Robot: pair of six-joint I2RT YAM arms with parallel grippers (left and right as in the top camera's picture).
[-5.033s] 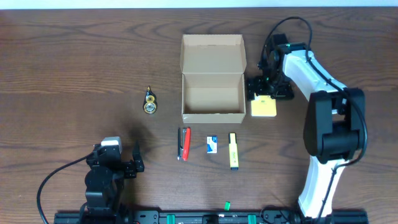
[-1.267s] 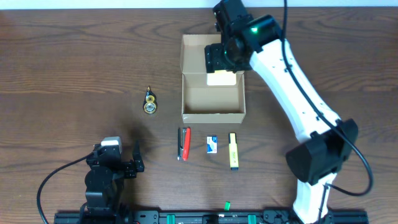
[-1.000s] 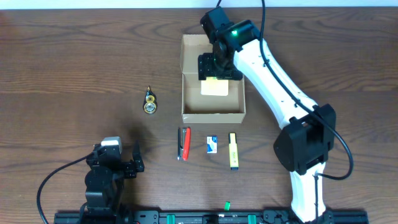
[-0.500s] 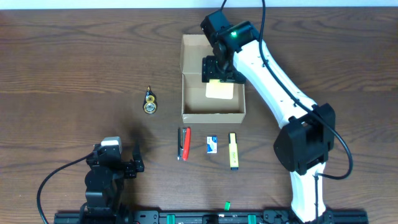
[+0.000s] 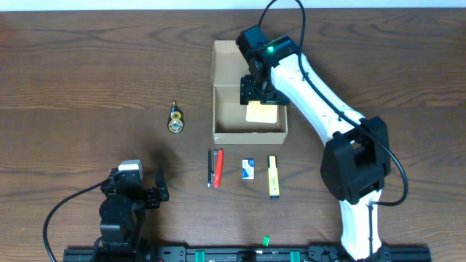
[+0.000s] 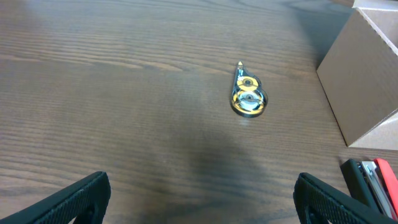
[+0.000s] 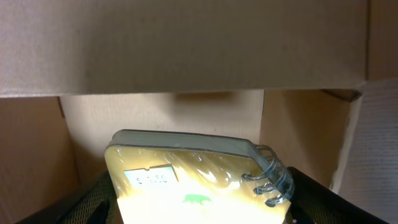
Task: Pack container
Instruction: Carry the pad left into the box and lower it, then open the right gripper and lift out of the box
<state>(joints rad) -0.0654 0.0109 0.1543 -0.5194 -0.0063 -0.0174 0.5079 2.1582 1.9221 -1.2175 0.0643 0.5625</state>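
Container (image 5: 231, 116) sits open near the bench's far edge, mid-width. My right gripper (image 5: 260, 100), clenched on the pad (image 5: 262, 113), has carried it from the bench by the container's right wall to inside, right side. I judge release comes next.

Smooth white shells along the right arm (image 5: 313, 81), with black joint housings, a green light (image 5: 271, 49) and a black cable (image 5: 303, 25). All black on the left arm (image 5: 120, 207) save a pale cap (image 5: 129, 167), with ridged dark fingers (image 6: 87, 194) on the left gripper (image 6: 202, 202).
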